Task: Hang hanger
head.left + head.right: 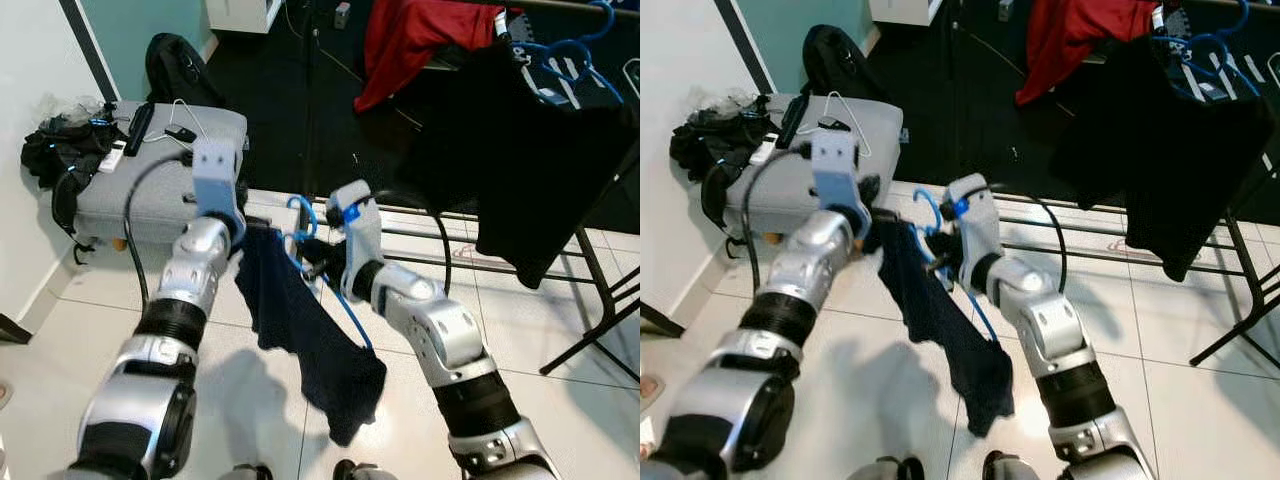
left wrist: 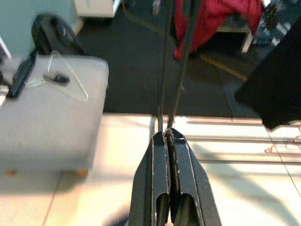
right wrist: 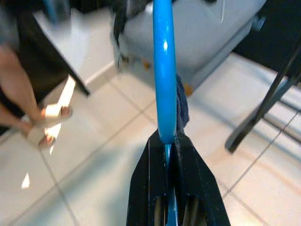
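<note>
White tiled floor [image 1: 560,300], grey ottoman [image 1: 160,190], black clothes rack [image 1: 600,270].
Right gripper [image 3: 169,141] clamps the blue hanger [image 3: 164,70]; left gripper [image 2: 168,136] pinched closed beside the dark garment [image 1: 300,330].

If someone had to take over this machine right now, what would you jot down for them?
Right end effector: shut on the blue plastic hanger, which carries a dark navy garment.
Left end effector: shut, beside the garment's top edge; whether it pinches cloth cannot be told.
Black metal clothes rack: ahead on the robot's right, already holding a red garment and a black garment.
Done: hanger lifted.
Left: hook it on the rack rail.
</note>
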Available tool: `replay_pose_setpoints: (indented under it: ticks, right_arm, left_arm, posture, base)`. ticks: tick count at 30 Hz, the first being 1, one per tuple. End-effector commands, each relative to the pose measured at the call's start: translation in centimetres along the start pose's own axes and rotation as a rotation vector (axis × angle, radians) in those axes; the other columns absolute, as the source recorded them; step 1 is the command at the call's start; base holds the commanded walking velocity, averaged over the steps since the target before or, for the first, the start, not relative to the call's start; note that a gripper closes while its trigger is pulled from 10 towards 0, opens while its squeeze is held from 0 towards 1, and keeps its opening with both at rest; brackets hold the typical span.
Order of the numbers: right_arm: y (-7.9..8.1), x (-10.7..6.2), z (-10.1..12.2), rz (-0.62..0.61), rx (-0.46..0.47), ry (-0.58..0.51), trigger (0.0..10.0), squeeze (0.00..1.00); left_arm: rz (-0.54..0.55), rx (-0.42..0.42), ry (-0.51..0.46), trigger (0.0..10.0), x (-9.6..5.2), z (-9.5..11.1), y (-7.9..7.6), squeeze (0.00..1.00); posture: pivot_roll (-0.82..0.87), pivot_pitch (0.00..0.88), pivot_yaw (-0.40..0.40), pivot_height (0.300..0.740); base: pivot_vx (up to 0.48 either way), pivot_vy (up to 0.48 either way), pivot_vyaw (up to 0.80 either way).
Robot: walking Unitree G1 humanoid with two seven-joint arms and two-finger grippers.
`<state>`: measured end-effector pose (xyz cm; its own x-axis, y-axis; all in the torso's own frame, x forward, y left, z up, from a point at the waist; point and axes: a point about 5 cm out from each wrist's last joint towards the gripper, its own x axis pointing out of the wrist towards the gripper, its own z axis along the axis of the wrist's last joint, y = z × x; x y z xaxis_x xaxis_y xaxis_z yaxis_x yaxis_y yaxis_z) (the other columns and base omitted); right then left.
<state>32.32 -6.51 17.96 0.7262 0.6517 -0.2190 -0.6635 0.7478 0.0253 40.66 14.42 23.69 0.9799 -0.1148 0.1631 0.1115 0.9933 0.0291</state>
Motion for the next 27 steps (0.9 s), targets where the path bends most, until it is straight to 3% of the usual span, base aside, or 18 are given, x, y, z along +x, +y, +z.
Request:
replay_pose_setpoints:
  ticks: [1,12,13,15,16,17,18,21,27]
  right_arm:
    - [0.6,-0.2,0.2,0.019,-0.013,-0.004,10.0,0.00]
    - [1.1,-1.4,1.2,0.041,-0.034,-0.051,10.0,0.00]
    - [0.4,-1.7,2.6,-0.024,-0.030,-0.146,10.0,0.00]
    - [0.1,-1.8,3.0,-0.048,-0.027,-0.177,10.0,0.00]
    - [-0.4,-1.9,3.7,-0.089,-0.019,-0.226,10.0,0.00]
    - [-0.4,-1.9,3.7,-0.089,-0.019,-0.226,10.0,0.00]
    - [-1.0,-1.9,4.7,-0.135,-0.010,-0.282,10.0,0.00]
    - [-2.0,-1.8,7.0,-0.192,0.008,-0.382,10.0,0.00]
    - [-1.5,-1.4,7.6,-0.143,-0.016,-0.374,10.0,0.00]
  left_arm:
    - [0.009,0.030,0.027,0.0,-0.1,-0.7,0.7,0.00]
    - [-0.012,0.087,0.050,0.0,0.1,-0.9,1.2,0.00]
    - [-0.067,0.078,0.065,0.0,0.1,-1.1,0.5,0.00]
    - [-0.085,0.071,0.072,0.0,0.1,-1.1,0.2,0.00]
    - [-0.129,0.040,0.104,4.7,0.0,-1.6,-0.3,0.11]
    - [-0.129,0.040,0.104,4.7,0.0,-1.6,-0.3,0.11]
    - [-0.187,0.009,0.128,10.0,-0.3,-2.1,-0.9,1.00]
    - [-0.271,-0.075,0.191,10.0,-1.4,-4.0,-1.9,1.00]
    - [-0.293,-0.178,0.210,10.0,-1.7,-4.8,-2.8,1.00]
  posture:
    - [-0.06,0.221,0.030,0.740]
    - [-0.06,0.217,0.040,0.740]
    - [-0.06,0.211,0.044,0.740]
    - [-0.06,0.211,0.044,0.740]
    - [-0.05,0.205,0.044,0.740]
    - [-0.05,0.205,0.044,0.740]
    - [-0.05,0.202,0.044,0.740]
    - [-0.05,0.195,0.037,0.740]
    - [-0.06,0.188,0.021,0.740]
  base:
    - [0.000,0.000,0.00]
    - [0.000,0.000,0.00]
    - [0.000,0.000,0.00]
    - [0.000,0.000,0.00]
    - [0.000,0.000,0.00]
    - [0.000,0.000,0.00]
    - [0.000,0.000,0.00]
    - [0.000,0.000,0.00]
    - [0.000,0.000,0.00]
